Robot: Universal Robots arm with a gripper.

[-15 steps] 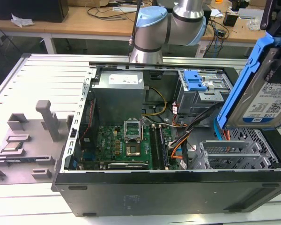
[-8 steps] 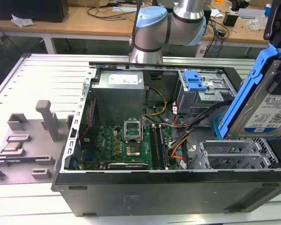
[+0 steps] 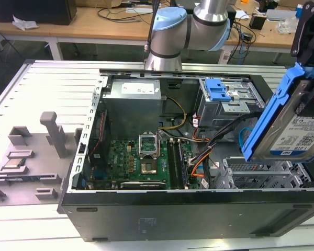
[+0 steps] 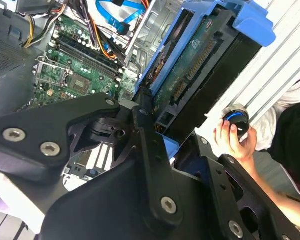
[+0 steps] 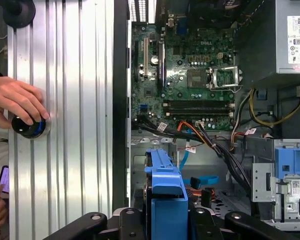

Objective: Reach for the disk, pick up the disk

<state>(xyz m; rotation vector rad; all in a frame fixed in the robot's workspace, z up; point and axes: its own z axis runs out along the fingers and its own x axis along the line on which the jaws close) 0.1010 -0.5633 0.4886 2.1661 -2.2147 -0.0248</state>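
Disk (image 3: 298, 117): silver-grey hard drive in a bright blue caddy, lifted clear of the open computer case (image 3: 188, 209), hanging tilted above its drive-bay corner at the exterior view's right.
Gripper (image 4: 157, 130): black fingers pressed onto the disk from both sides, pinching it at one end; caddy edge seen between them in the first wrist view.
Relation: disk directly in the grasp, extending away from the fingers; long axis steep, leaning over, label face toward the exterior camera.
Below: empty metal drive cage (image 3: 261, 175), loose orange and black cables (image 3: 201, 157) just beside it, motherboard (image 3: 141, 159) further in.
Surface: case lying on a ribbed grey metal table (image 3: 47, 89).
Room: a person's hand (image 5: 17, 100) resting on a round black-and-blue knob (image 5: 30, 127) on the table, well apart from the disk.
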